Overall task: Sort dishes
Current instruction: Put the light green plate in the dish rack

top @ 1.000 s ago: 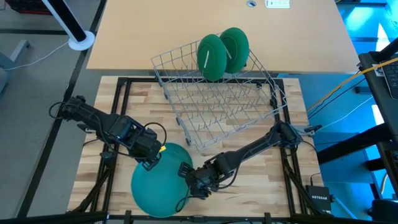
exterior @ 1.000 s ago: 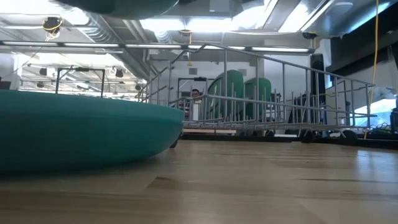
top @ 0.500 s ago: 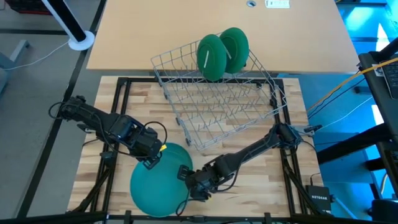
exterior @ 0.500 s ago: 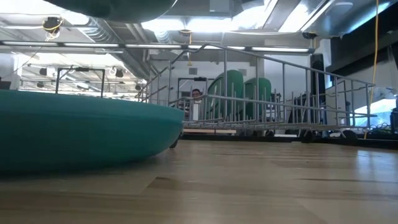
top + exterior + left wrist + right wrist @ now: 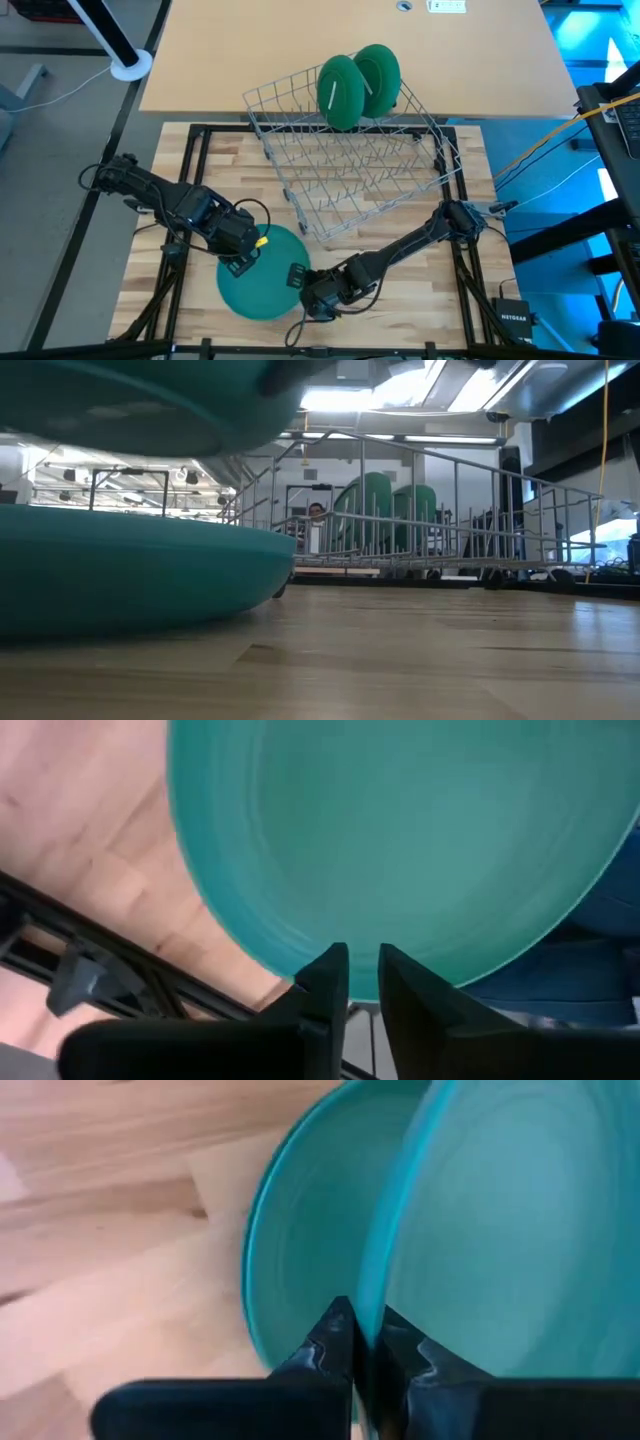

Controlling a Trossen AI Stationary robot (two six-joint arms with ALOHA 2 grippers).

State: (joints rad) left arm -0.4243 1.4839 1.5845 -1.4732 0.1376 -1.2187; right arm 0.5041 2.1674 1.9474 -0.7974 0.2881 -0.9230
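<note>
High view: two racked plates [image 5: 352, 84], two teal plates [image 5: 262, 290].

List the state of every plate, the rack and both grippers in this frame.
Lifted teal plate: raised off the table, tilted, above the lower one.
Lower teal plate: lying flat on the table.
Two green plates: standing upright at the rack's far end.
Wire rack: otherwise unfilled.
Right gripper: shut on the lifted teal plate's rim.
Left gripper: at the same plate's rim; grip unclear.
</note>
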